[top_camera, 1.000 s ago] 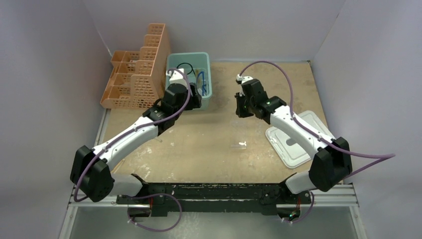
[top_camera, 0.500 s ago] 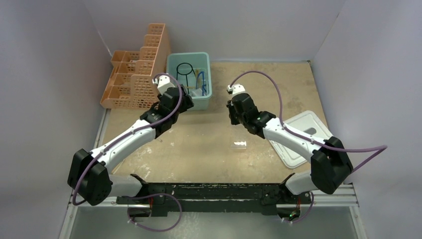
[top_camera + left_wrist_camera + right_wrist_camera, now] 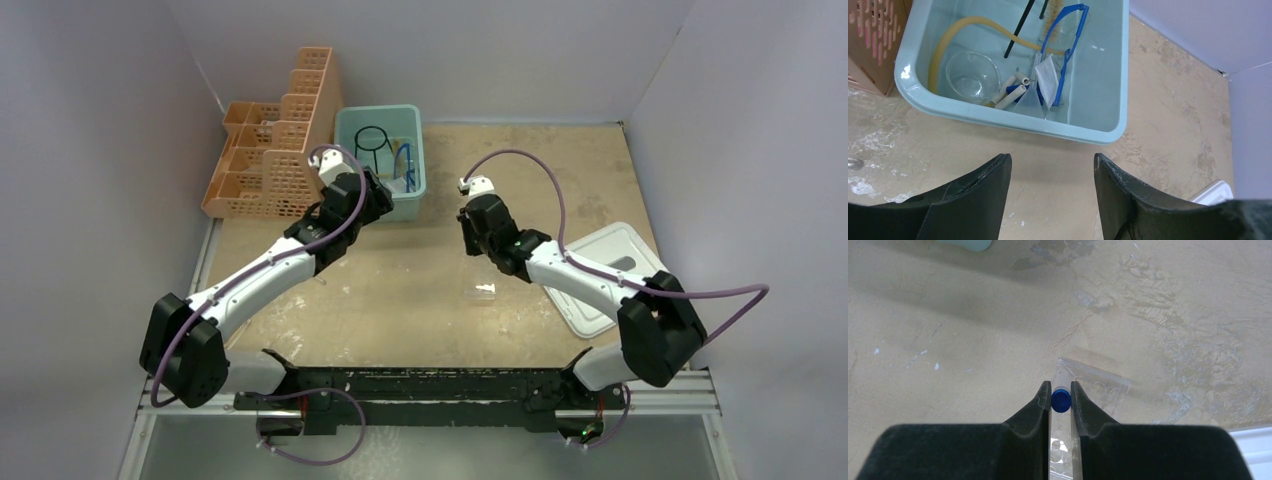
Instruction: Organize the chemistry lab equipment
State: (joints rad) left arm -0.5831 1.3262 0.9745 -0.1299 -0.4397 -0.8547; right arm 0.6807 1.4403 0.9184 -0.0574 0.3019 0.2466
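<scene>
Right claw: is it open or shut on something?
Shut: the right claw pinches the blue-capped clear tube, one finger on each side of its cap.

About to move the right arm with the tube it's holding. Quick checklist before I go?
1. Right gripper shut on blue-capped tube: ok.
2. Clear tube rack on the table, nothing over it: ok.
3. Tube lined up with a rack hole: cannot tell.
4. Left gripper open, empty: ok.
5. Left gripper by the light blue bin, apart from the rack: ok.
</scene>
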